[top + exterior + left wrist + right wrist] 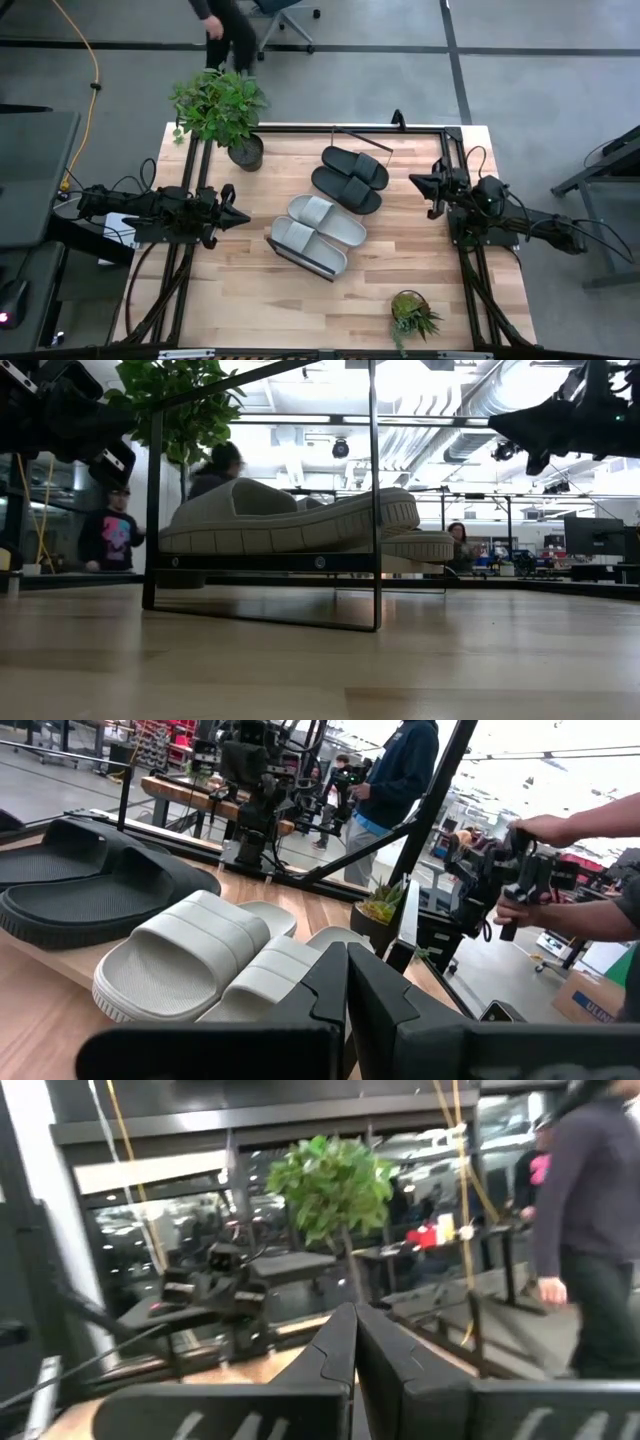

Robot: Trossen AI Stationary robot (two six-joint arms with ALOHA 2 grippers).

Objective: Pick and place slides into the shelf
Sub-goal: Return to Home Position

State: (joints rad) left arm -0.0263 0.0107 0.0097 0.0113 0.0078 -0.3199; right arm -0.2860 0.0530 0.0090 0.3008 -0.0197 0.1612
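Slides [328, 220]: four overhead, two low.

Your wooden table [250, 300] carries the shelf [300, 562] at its centre, angled from 7 to 1 o'clock. Two pale grey slides [318, 235] lie side by side at its 7 o'clock end, two black slides [350, 178] at the 1 o'clock end. A large potted plant [222, 110] stands at 11 o'clock, a small plant [412, 315] at 5.
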